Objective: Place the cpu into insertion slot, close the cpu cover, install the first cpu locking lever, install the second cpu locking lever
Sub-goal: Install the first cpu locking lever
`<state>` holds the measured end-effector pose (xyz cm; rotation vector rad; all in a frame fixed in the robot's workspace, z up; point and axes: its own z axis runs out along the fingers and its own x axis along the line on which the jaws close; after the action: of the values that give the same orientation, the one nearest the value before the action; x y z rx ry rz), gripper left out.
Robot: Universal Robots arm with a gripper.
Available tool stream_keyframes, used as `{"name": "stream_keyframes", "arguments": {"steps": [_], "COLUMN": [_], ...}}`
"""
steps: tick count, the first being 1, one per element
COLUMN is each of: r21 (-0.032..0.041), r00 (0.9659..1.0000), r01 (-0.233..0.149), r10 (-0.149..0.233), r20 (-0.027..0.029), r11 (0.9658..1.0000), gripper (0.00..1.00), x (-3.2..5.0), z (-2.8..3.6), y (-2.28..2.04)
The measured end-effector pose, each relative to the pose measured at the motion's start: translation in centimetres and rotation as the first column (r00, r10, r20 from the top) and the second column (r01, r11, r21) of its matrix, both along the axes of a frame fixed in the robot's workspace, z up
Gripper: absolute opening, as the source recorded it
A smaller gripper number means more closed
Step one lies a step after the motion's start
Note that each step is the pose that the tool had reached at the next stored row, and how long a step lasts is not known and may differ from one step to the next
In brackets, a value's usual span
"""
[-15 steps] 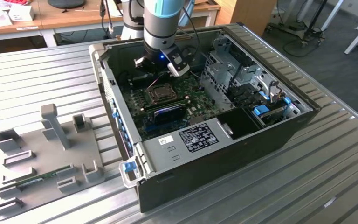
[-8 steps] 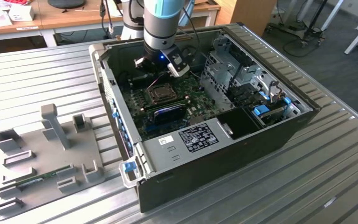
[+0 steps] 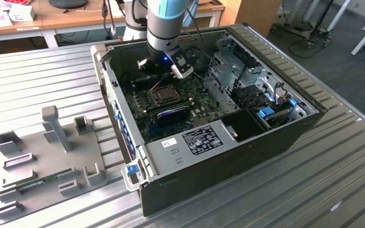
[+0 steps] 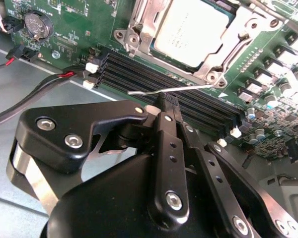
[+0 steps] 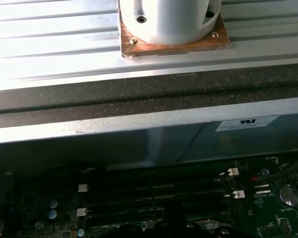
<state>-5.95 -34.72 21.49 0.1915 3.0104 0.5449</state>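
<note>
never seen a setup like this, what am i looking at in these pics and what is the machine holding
A grey and blue robot arm reaches into an open black computer case lying on a ribbed metal table. The exterior view comes from a camera off the arm; both wrist views come from cameras riding on it. In the second wrist view the black two-fingered gripper is shut, its tips right at a thin silvery wire lever. Beyond it, the small square grey-topped cpu sits on the green motherboard with the silvery frame cover down around it. On the exterior view's left, a grey plastic tray lies on the table.
</note>
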Motion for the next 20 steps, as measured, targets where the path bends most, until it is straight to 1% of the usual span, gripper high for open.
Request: {"name": "stream_keyframes", "arguments": {"steps": [8, 11, 15, 20], "r21": [0.0004, 0.0009, 0.0038, 0.004], "r00": [1.0, 1.0, 1.0, 1.0], "r01": [0.0, 0.0, 0.0, 0.0], "r10": [0.0, 0.0, 0.0, 0.0], "r20": [0.0001, -0.0001, -0.0001, -0.0002], "r11": [1.0, 1.0, 1.0, 1.0], "gripper": [0.1, 0.1, 0.1, 0.1], "x": [0.02, 0.02, 0.02, 0.06], "z": [-0.09, -0.21, -0.5, -0.64], "y": [0.0, 0.0, 0.0, 0.0]}}
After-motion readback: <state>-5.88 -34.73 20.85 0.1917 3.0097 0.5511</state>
